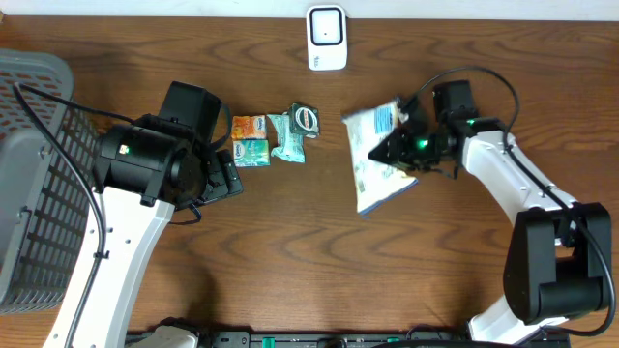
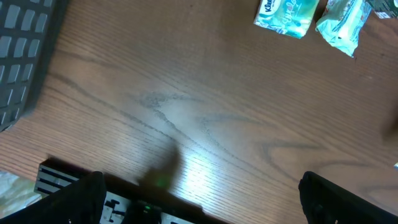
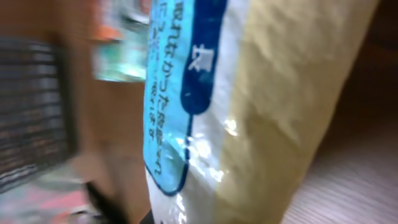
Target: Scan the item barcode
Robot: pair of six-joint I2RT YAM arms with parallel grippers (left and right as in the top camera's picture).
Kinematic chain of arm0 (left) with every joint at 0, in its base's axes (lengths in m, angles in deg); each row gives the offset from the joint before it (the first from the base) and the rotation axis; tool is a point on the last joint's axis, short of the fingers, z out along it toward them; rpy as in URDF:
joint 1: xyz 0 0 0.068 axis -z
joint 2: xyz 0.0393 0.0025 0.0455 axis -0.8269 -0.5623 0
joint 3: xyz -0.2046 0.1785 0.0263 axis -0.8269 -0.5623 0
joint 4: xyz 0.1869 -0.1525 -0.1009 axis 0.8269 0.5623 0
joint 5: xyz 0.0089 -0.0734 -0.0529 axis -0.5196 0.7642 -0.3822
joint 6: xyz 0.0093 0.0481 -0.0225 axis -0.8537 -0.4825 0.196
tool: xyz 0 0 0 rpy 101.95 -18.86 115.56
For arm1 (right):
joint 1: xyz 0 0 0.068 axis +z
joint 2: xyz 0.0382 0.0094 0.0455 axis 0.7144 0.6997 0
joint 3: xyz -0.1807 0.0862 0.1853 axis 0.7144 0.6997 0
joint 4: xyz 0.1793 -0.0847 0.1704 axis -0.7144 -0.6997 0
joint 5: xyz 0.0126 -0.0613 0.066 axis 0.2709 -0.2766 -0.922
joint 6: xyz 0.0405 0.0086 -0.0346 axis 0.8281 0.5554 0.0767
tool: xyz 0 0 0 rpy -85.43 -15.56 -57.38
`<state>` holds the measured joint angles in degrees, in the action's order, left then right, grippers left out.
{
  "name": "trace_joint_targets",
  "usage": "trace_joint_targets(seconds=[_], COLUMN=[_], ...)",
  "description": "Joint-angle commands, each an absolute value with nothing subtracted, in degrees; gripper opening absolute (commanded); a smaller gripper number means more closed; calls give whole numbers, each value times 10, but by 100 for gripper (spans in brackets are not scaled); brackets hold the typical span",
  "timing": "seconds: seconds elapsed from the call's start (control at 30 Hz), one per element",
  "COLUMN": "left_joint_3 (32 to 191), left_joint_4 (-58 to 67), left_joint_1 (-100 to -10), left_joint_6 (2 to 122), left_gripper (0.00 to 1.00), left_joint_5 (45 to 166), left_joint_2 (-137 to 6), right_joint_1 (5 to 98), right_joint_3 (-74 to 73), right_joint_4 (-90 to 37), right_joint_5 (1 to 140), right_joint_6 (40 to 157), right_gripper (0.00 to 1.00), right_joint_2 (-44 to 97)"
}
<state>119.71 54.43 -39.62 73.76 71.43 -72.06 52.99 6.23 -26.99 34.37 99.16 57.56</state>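
The right jaws pinch the white-and-blue bag point(image 1: 372, 164); the left jaws stand spread beside the grey basket point(image 1: 44, 68)

A grey mesh basket point(image 1: 29, 193) sits at the left edge of the wooden counter point(image 1: 319, 261). Toward the far edge, an orange packet point(image 1: 249, 126) touches a teal tissue pack point(image 1: 250, 152). A pale green pouch point(image 1: 287, 140) lies just beside them.

A blurred bag point(image 3: 261, 106) fills the view, its blue label point(image 3: 186, 81) with white lettering left of a cream side. Wooden table point(image 3: 354, 186) right, dark basket point(image 3: 31, 112) left.
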Motion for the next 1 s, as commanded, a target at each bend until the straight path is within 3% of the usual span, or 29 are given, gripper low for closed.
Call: trace_joint_targets(seconds=[0.0,0.17,0.4,0.77,0.97], left_joint_3=[1196,1196,1196,1196,1196], left_joint_4=[546,546,546,546,546], left_joint_1=[-399,-399,-399,-399,-399], left_joint_6=[744,744,744,744,744], left_gripper=[98,98,98,97,98], left_joint_5=[713,713,713,713,713], left_joint_2=[-718,-718,-718,-718,-718], right_joint_1=[515,489,486,496,508], right_joint_3=[44,44,44,44,44], right_joint_4=[-250,-193,-134,14,24], right_joint_5=[180,29,-31,-23,27], right_joint_6=[991,991,1006,1250,1334], right_gripper=[10,11,13,7,1], right_joint_2=[546,545,545,545,545])
